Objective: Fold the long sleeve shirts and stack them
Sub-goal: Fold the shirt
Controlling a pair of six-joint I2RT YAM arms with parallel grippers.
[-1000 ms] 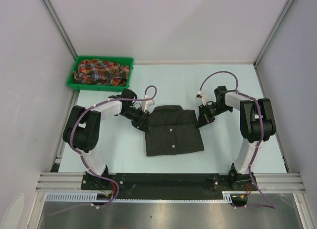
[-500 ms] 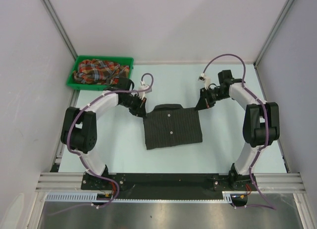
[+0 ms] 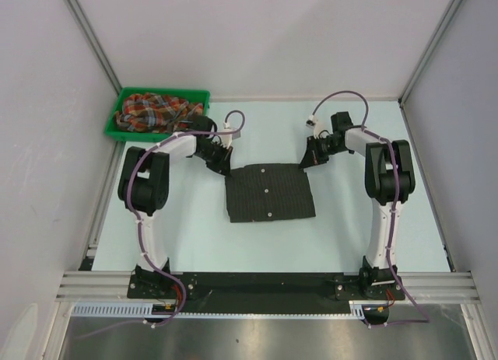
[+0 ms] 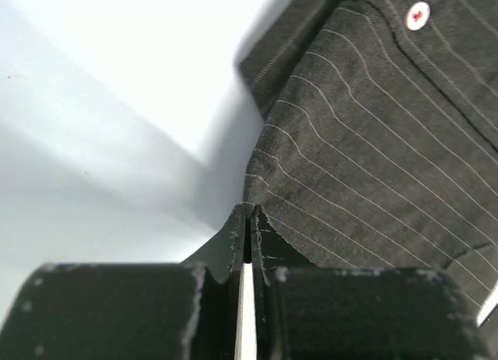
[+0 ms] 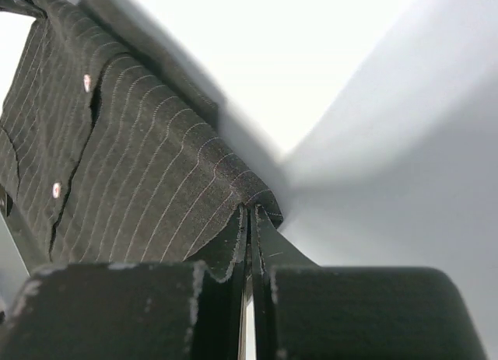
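- Since a second ago, both my arms have reached further out from their bases, and the black pinstriped shirt (image 3: 268,193) now lies as a shorter, flatter rectangle, its near edge further from me.
- It sits in the middle of the table (image 3: 366,212), button placket up and running down its centre, with pale buttons showing.
- My left gripper (image 3: 223,164) is at the shirt's far left corner. Its wrist camera shows the fingers pressed together, with the cloth's edge meeting their tips, so I judge it is pinching that corner.
- My right gripper (image 3: 305,159) is at the far right corner, also clenched, with a fold of striped cloth caught at its tips.
- The step in hand looks like drawing the far edge out to flatten or fold it. To do it well, I should move both corners together at the same height, keeping the edge taut and straight so the placket stays centred.
- The plaid shirt (image 3: 156,111) lies bunched in the green bin (image 3: 165,90) at the table's far left corner, not yet folded.
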